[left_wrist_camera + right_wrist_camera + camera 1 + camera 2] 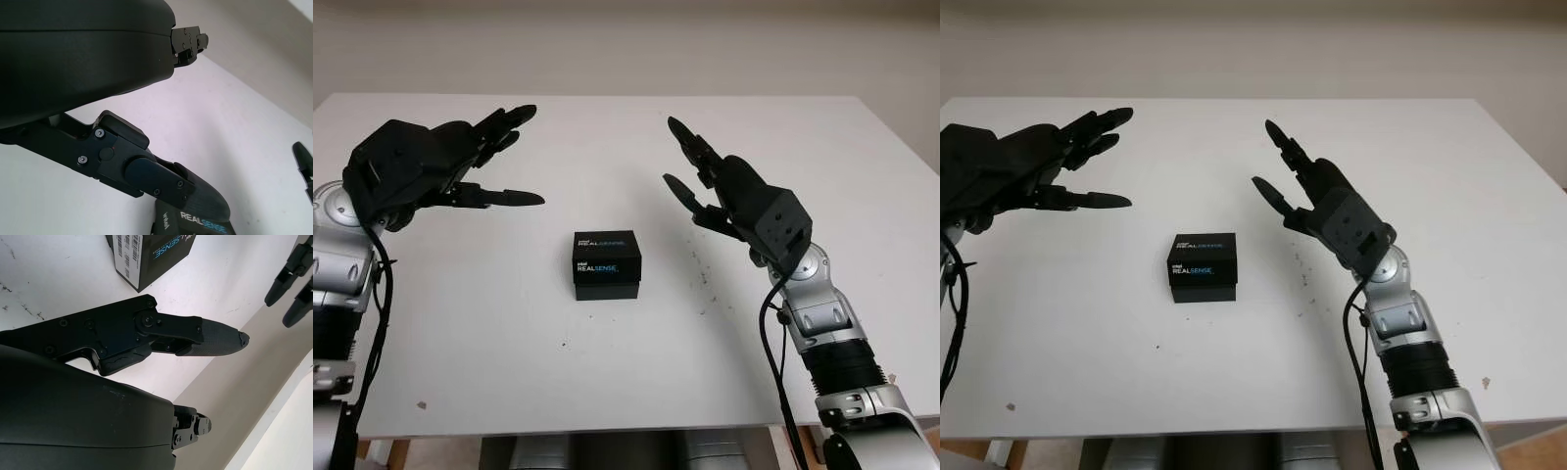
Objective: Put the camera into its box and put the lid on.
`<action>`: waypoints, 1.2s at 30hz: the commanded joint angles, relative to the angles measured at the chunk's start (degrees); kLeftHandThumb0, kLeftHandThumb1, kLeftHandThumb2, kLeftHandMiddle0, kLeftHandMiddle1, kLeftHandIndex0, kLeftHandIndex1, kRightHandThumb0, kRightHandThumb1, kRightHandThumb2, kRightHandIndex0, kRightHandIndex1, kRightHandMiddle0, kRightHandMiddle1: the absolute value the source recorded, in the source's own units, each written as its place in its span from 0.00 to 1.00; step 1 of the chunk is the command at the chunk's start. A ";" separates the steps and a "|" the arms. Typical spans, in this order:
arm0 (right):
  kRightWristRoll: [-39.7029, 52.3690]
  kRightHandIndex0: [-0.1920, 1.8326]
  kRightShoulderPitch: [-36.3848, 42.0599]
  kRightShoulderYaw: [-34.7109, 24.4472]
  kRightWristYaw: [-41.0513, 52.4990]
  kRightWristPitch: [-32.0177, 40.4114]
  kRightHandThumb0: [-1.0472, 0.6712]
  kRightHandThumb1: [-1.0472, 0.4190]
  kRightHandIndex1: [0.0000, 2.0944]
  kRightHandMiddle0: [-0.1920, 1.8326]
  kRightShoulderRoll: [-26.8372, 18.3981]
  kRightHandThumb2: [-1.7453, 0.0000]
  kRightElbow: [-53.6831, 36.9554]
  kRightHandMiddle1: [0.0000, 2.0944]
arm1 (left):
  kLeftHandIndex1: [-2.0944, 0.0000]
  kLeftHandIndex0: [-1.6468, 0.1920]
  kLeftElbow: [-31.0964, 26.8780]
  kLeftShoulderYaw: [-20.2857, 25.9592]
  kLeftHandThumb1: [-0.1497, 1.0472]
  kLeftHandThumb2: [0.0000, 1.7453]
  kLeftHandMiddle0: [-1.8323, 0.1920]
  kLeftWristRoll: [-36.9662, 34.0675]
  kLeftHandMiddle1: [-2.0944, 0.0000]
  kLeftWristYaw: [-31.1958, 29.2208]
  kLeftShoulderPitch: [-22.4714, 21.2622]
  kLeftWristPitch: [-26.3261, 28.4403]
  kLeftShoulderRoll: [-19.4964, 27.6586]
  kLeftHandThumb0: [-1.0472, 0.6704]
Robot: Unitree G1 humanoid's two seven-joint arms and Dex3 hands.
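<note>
- A black box (606,264) printed "REALSENSE" was seen closed, its lid on, near the middle of the white desk (607,372), between the two hands and touched by neither.
- The left hand (460,162) was held released above the desk, to the left of and beyond the box, grasping nothing.
- The right hand (710,186) was likewise held released, to the right of the box and raised off the desk.
- In the right wrist view, a barcode label (126,249) was shown on one side wall of the box.
- In the left wrist view, the printed lid (203,229) was partly hidden behind a finger (161,178).
- Small dark specks (705,274) were noted on the desk beside the right hand.
</note>
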 commanded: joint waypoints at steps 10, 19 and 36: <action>-0.07 0.09 -0.12 -0.24 0.01 0.69 0.19 0.00 0.02 0.09 -0.29 0.69 -1.26 0.02 | 1.00 1.00 3.10 -3.18 0.90 0.04 1.00 -0.51 0.99 -5.69 -2.20 -0.95 -1.71 0.06; -0.30 0.09 -0.11 -0.49 -0.56 0.54 0.19 0.00 0.03 0.09 -0.63 0.69 -1.19 0.03 | 1.00 1.00 0.35 -3.90 0.90 0.03 1.00 -1.06 1.00 -6.20 1.86 -0.17 -3.71 0.04; -0.49 0.09 0.03 -0.80 -0.47 1.40 0.19 0.00 0.02 0.10 -1.44 0.68 -2.02 0.03 | 1.00 1.00 1.91 -6.29 0.91 0.03 1.00 0.60 1.00 -5.40 5.14 -3.65 -5.67 0.05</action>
